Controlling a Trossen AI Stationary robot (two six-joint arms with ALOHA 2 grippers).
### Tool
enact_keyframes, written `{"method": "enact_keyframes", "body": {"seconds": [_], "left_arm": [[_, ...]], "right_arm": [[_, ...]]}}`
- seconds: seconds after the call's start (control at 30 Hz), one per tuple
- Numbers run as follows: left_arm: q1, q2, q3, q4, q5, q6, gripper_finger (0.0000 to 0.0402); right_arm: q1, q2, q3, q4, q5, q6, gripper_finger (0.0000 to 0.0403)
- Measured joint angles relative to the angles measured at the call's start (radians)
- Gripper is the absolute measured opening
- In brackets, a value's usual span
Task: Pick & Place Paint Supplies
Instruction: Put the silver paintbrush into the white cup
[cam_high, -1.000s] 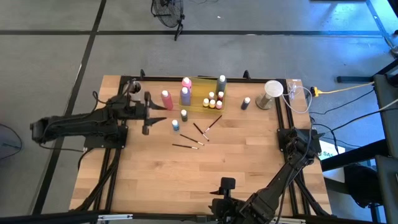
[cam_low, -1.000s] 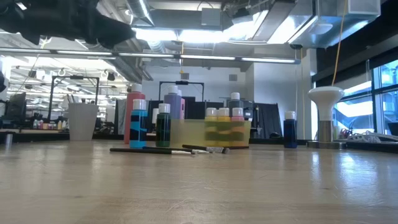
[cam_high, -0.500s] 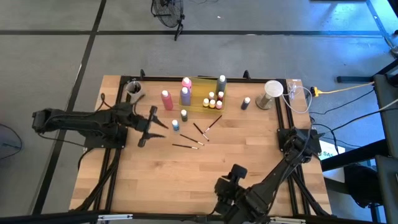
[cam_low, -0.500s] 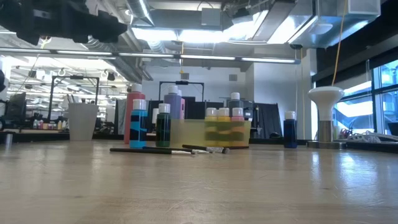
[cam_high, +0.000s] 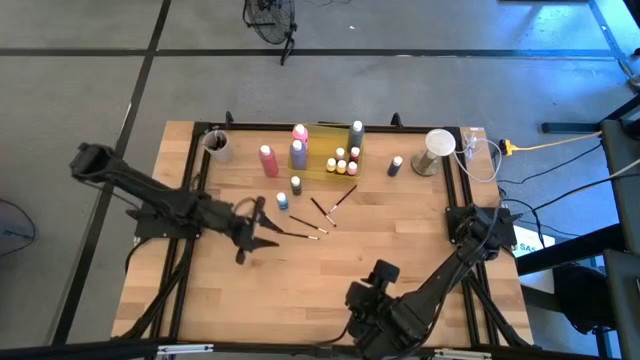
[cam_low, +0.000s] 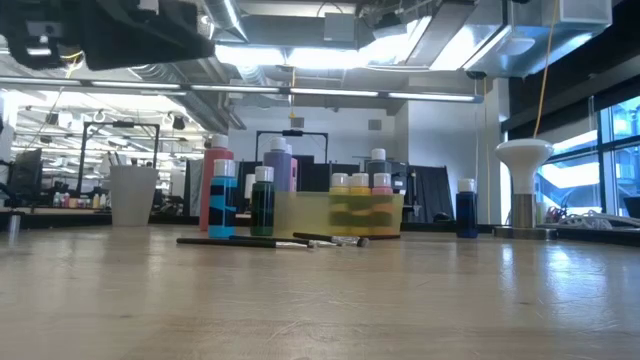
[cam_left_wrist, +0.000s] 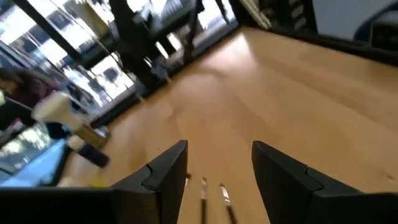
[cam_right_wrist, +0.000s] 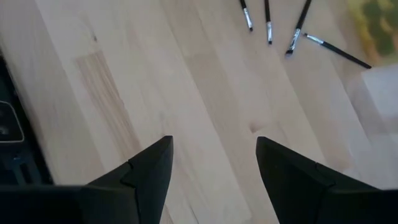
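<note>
Left gripper (cam_high: 262, 228) hovers with jaws apart; right gripper (cam_high: 372, 290) likewise.

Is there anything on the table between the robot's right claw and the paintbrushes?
No. In the right wrist view, only bare wood lies between the open right gripper and the brushes; the high view agrees.

Even, bright overhead lighting. Ceiling strip lights (cam_low: 300, 55) glare white in the low view; the table (cam_low: 320, 300) beneath them carries a soft sheen. Left wrist view motion-blurred, background smeared. Translucent yellow tray (cam_low: 338, 214) soft-focused. Shadows under the brushes (cam_right_wrist: 268, 22) faint and short.
</note>
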Motion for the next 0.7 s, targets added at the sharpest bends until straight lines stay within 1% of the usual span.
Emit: {"method": "enact_keyframes", "body": {"seconds": [0.07, 0.17, 0.27, 0.33, 0.43, 0.53, 0.63, 0.7], "left_arm": [[-0.047, 0.066, 0.052, -0.039, -0.035, -0.032, 0.0175], [-0.096, 0.168, 0.15, -0.123, -0.052, -0.092, 0.0174], [-0.104, 0.271, 0.248, -0.232, -0.058, -0.175, 0.0173], [-0.092, 0.338, 0.295, -0.247, -0.059, -0.237, 0.0174], [-0.063, 0.428, 0.336, -0.227, -0.059, -0.306, 0.0172], [-0.035, 0.512, 0.338, -0.139, -0.059, -0.361, 0.0167], [-0.012, 0.593, 0.338, -0.063, -0.058, -0.38, 0.0161], [0.0, 0.643, 0.338, -0.026, -0.058, -0.382, 0.0157]], "right_arm": [[0.0, 0.0, 0.0, 0.0, 0.0, -0.001, 0.0234], [0.0, 0.0, 0.0, 0.0, 0.0, -0.008, 0.0234], [0.001, 0.0, 0.0, 0.0, 0.0, -0.009, 0.0234], [0.001, 0.0, 0.0, -0.001, 0.0, -0.01, 0.0234], [0.001, 0.0, 0.0, -0.02, 0.006, 0.03, 0.0234], [0.001, 0.0, 0.0, -0.068, 0.009, 0.09, 0.0234], [0.001, 0.0, 0.0, -0.1, 0.009, 0.13, 0.0234], [0.001, 0.0, 0.0, -0.095, 0.016, 0.111, 0.0234]]}}
